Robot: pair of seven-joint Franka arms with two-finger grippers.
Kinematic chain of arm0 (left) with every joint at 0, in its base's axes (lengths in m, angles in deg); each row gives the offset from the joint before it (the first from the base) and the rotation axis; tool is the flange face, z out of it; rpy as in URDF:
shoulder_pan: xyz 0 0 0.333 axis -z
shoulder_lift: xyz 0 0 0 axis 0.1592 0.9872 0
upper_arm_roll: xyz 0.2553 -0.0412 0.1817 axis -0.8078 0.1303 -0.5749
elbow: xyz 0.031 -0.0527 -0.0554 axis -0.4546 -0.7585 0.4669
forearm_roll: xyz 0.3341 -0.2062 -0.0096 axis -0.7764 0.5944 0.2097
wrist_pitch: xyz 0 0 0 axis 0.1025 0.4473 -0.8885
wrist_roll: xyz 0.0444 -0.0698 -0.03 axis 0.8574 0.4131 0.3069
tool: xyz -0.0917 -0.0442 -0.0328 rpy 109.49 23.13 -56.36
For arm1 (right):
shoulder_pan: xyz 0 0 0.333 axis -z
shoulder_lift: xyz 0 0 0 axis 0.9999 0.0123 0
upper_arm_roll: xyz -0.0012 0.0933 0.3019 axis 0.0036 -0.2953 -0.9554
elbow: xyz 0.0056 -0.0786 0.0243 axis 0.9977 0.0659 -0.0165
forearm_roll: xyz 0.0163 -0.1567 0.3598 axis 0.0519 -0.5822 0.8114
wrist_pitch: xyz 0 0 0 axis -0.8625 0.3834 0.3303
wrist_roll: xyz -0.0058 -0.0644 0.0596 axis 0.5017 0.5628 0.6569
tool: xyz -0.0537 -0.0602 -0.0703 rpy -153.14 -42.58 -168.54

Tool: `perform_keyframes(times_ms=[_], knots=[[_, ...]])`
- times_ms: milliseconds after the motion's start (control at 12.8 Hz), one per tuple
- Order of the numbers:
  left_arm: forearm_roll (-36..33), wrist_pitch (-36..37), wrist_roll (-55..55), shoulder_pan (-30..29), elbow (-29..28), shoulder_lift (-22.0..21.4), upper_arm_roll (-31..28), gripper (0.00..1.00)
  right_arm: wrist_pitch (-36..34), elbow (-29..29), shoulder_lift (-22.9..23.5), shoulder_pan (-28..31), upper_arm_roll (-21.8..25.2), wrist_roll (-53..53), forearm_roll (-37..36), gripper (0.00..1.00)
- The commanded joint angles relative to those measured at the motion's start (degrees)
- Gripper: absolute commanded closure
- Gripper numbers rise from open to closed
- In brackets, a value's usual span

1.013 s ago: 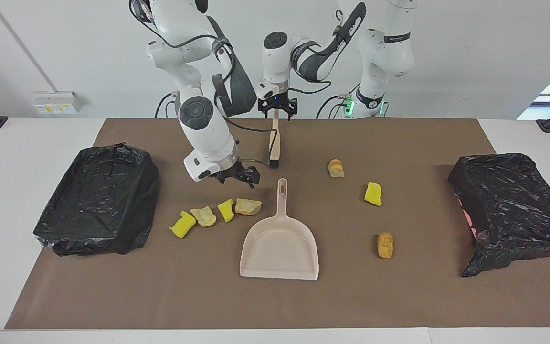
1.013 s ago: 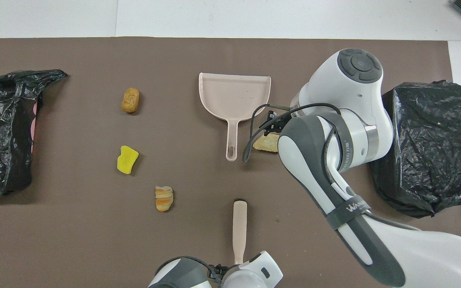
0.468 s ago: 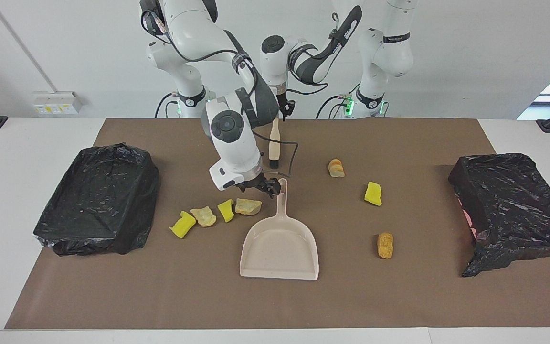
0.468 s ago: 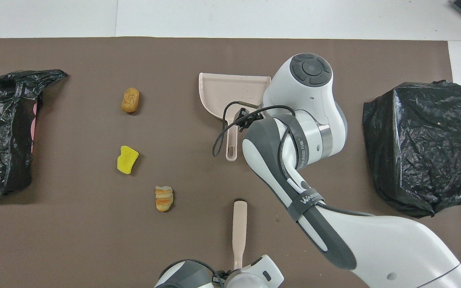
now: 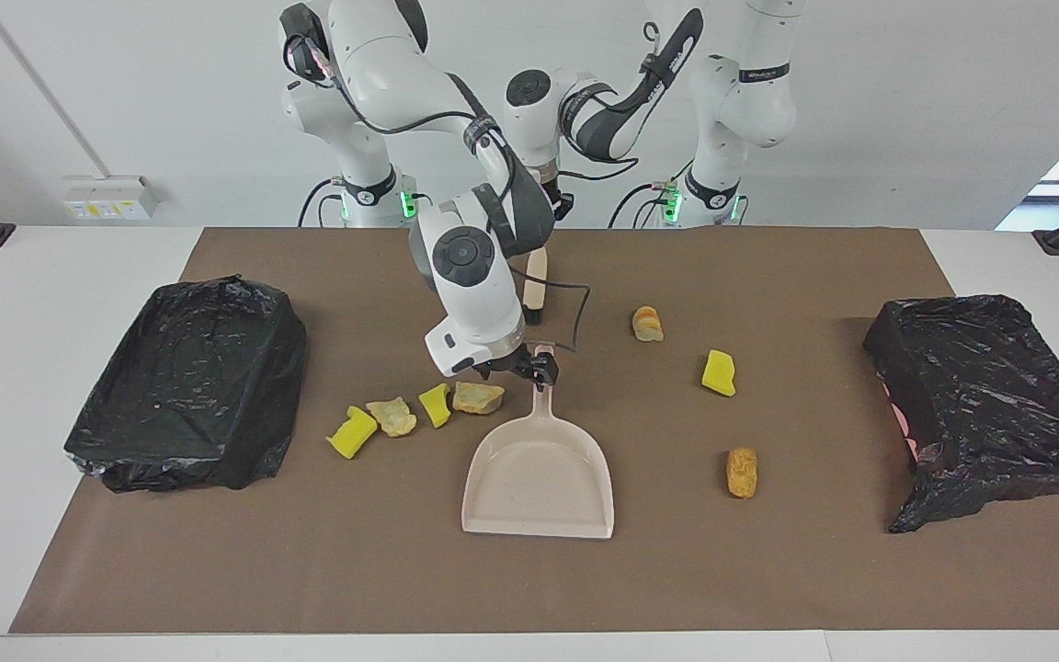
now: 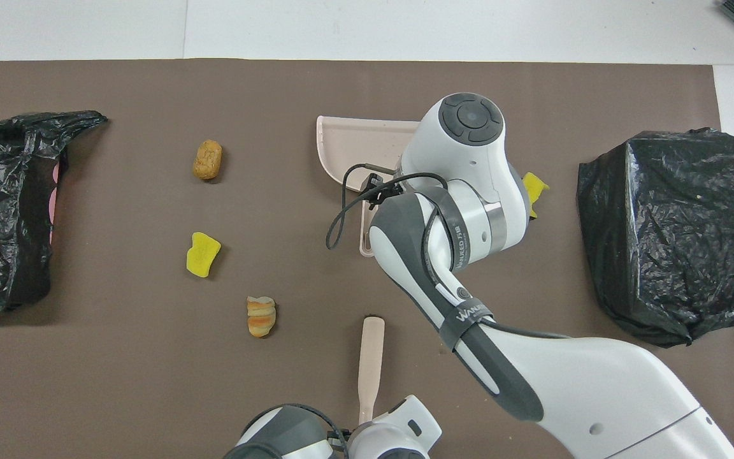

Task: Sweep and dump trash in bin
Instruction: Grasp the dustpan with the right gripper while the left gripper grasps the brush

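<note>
The left end effector (image 5: 548,204) is clenched on the brush (image 5: 534,285) handle; the right end effector (image 5: 539,368) stands released over the dustpan (image 5: 539,478) handle. The trash (image 5: 415,409), light and soft, lies scattered around the dustpan; sweep it gently.

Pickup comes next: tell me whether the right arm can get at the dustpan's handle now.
Probably yes: the right gripper is at the handle end of the dustpan, fingers open, nothing between. The brush in the left gripper is apart from it.
</note>
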Motion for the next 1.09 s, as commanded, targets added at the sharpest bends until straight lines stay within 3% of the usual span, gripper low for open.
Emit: perform_keyframes(times_ms=[0, 312, 624, 1013], knots=[[-0.10, 8.88, -2.30, -3.76, 0.47, -4.67, -0.24, 1.00, 1.15, -1.30, 0.98, -0.74, 0.03, -1.40, 1.40, 0.00], [-4.92, 15.59, -2.30, -12.97, 0.48, -8.37, -0.24, 1.00, 2.74, -1.21, 1.24, -0.84, -0.15, -1.40, 1.66, 0.00], [-11.07, 12.09, -3.34, -23.87, 0.56, -6.53, -0.15, 1.00, 2.83, -0.42, 1.24, -1.19, -1.72, 0.26, 1.49, 0.00], [-14.16, 7.70, -25.20, -41.61, 4.69, -1.08, -0.15, 1.00, 2.83, 2.04, 0.54, -2.59, -1.73, 3.60, 0.87, 0.00]])
